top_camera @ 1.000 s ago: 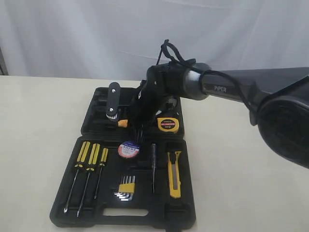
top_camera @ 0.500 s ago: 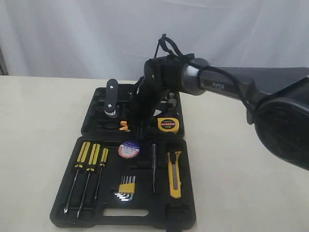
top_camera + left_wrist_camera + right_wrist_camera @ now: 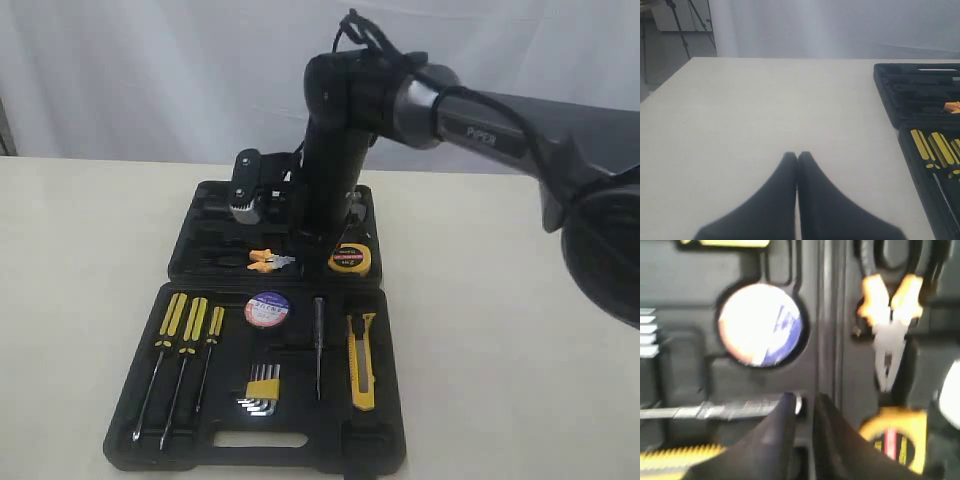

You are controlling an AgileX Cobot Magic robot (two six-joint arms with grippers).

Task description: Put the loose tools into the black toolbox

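Note:
The black toolbox (image 3: 130, 425) lies open on the table. Orange-and-black-handled pliers (image 3: 270, 262) (image 3: 888, 305) lie in its far half, beside the yellow tape measure (image 3: 349, 259) (image 3: 892, 440). The black tape roll (image 3: 267, 308) (image 3: 760, 324) and the yellow-black utility knife (image 3: 361, 360) sit in the near half. My right gripper (image 3: 305, 228) (image 3: 804, 399) hangs above the box's hinge line, slightly open, with nothing between its fingers. My left gripper (image 3: 797, 156) is shut and empty over bare table, left of the toolbox (image 3: 910, 100), and is out of the exterior view.
Three yellow-black screwdrivers (image 3: 185, 335) (image 3: 935, 150), the yellow-holdered hex keys (image 3: 262, 388) and a thin dark-handled driver (image 3: 318, 345) rest in the near half. Beige table surrounds the box; a white curtain hangs behind.
My right arm has risen and straightened above the box's far half. The pliers, before under the gripper, now lie uncovered in their recess.

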